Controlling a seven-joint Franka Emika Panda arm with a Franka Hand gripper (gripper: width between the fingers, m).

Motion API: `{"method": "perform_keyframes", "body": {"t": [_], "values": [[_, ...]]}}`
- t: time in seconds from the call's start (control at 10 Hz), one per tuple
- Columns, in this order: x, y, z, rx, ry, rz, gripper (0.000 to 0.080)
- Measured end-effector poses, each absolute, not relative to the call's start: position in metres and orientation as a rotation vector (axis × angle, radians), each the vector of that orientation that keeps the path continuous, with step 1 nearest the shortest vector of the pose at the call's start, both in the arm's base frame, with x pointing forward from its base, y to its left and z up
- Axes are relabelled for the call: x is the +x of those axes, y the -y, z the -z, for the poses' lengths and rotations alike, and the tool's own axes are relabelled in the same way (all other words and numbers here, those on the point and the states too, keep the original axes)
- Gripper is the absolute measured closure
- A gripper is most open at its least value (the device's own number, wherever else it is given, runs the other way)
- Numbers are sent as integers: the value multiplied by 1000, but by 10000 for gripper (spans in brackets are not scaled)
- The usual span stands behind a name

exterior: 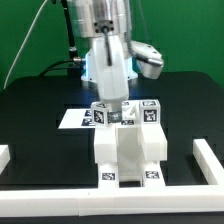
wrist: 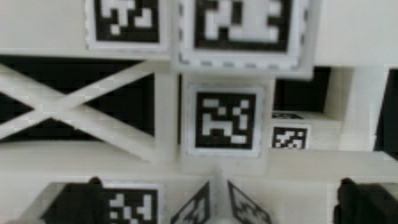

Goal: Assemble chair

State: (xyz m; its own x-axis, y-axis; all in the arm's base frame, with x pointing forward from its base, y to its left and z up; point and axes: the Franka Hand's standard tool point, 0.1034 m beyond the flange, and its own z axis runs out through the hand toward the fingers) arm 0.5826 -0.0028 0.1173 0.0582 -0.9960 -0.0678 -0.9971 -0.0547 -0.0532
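Black table (exterior: 30, 110), fenced at its near edge and sides by long plain white rails (exterior: 100, 203), carries the chunky white plastic chair (exterior: 128, 150), tagged with black-and-white squares, just behind the near rail, likely braced there for assembly. Beyond it, the robot's hand (exterior: 113, 108) hangs over the chair's top; it is open, gripping nothing.

Bare black table (exterior: 35, 115) flanking chair (exterior: 128, 150)
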Motion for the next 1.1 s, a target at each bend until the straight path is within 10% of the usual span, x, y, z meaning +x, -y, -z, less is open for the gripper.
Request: {"method": "perform_keyframes", "body": {"t": [0.8,1.1], "values": [[587,20,-115,-2872,-1158,70,150],[586,19,-114,-2770,-1379,61,516]]}}
